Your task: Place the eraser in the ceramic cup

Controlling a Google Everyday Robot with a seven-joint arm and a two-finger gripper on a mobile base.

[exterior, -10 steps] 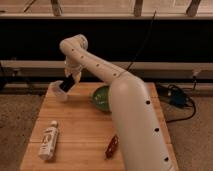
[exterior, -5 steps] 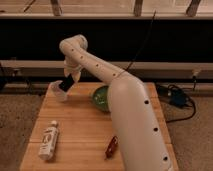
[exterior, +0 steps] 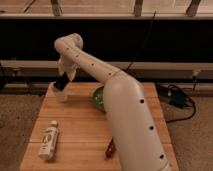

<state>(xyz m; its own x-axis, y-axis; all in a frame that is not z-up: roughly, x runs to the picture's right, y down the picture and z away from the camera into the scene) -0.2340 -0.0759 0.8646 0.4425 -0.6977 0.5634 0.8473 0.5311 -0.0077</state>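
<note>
gripper [exterior: 61, 84]: hanging over the ceramic cup [exterior: 60, 93], gripping the eraser [exterior: 60, 83]
eraser: sitting at the cup's mouth
cup: standing at the wooden table's [exterior: 80, 130] far left corner

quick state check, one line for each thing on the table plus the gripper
gripper: at the table's far left corner, right over the ceramic cup
ceramic cup: upright
white bottle: lying on its side, front left
green bowl: upright, partly hidden by the arm
red-brown object: lying flat, partly hidden by the arm
</note>
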